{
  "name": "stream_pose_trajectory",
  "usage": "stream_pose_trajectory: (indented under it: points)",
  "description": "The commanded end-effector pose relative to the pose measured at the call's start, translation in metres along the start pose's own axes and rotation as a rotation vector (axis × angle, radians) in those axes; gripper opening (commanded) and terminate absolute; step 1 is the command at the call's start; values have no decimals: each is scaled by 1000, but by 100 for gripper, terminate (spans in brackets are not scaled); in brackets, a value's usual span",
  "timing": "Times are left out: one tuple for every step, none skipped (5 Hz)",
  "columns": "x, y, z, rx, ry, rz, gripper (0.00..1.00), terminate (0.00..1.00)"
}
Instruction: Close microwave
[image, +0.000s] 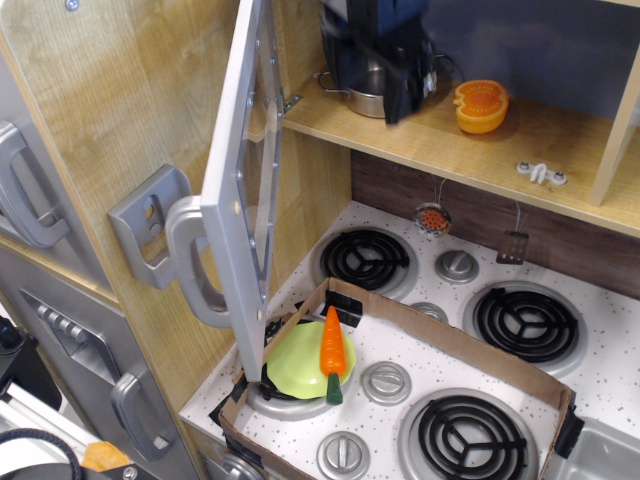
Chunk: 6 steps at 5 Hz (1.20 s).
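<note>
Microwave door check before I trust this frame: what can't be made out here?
- Pincer: motion-blurred and cut by the top edge; open or shut unclear.
- Microwave door: seen nearly edge-on, so its window shows only as a narrow strip.
- Silver pot on the shelf: mostly behind the arm.
- Microwave interior: cut off by the top edge.
</note>
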<state>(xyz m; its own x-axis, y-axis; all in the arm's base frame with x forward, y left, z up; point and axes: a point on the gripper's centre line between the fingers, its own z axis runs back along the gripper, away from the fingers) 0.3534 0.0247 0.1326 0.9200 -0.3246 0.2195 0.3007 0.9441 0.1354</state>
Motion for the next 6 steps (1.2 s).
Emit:
stream_pose_trajectory:
  points:
    - [3,19,82,101,-59,-29,100,0]
    - [-9,23,103,106,-15,-24,100,0]
    - [-26,30,115,83,41,-51,100,0]
    - [-54,35,113,66,148,-79,100,0]
    - [-81,39,113,48,229,-80,100,0]
    - [-115,39,109,48,261,-59,100,0]
